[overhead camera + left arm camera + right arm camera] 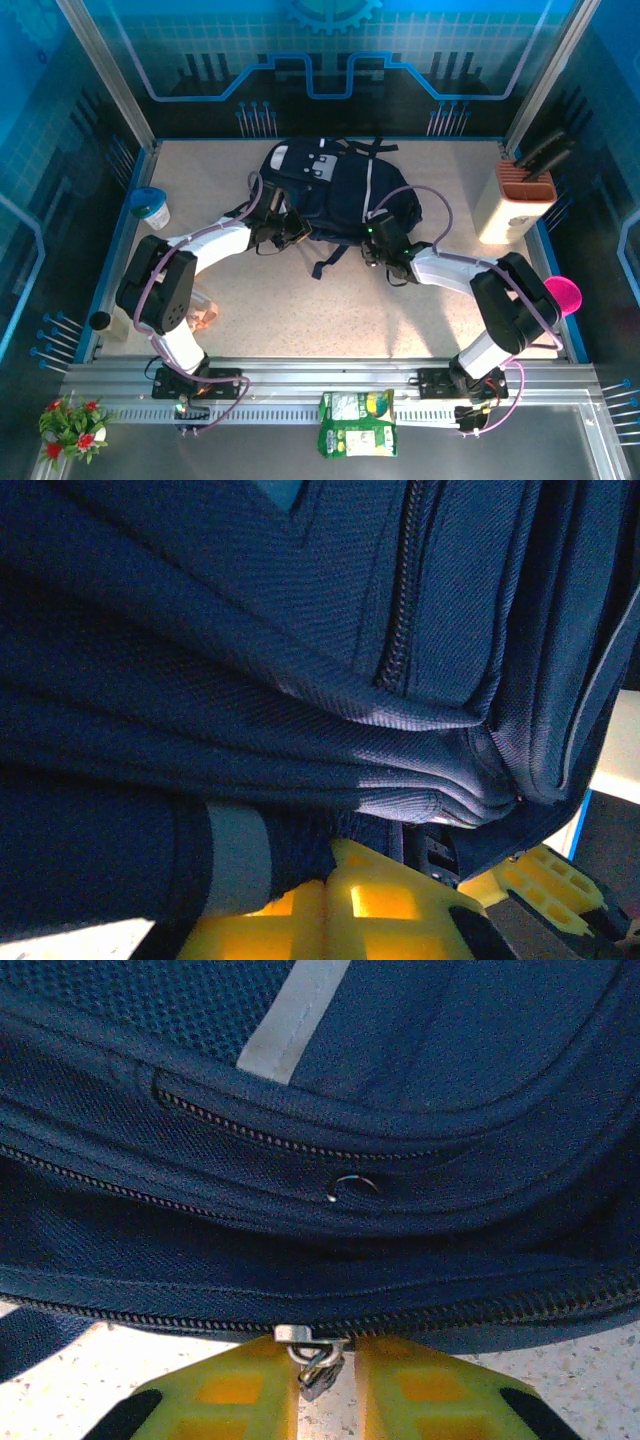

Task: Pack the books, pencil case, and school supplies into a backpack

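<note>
The navy backpack [335, 185] lies flat at the back middle of the table, and its fabric [300, 630] and zips [300, 1210] crowd both wrist views. My left gripper [285, 228] is at the bag's near-left edge; its yellow fingers [332, 865] are shut, pinching a fold of navy fabric beside a strap with a grey band [235, 855]. At the near-right edge, my right gripper [378, 245] has its fingers [325, 1355] slightly apart. The metal zipper pull [318, 1368] hangs loose in that gap, against a closed zip. The books, pencil case and school supplies are out of view.
A white knife block [515, 200] stands at the back right, with a pink object [563, 295] nearer on that side. At the left are a blue-lidded cup [150, 208] and a small jar [100, 322]. A green packet [357, 422] lies on the front rail.
</note>
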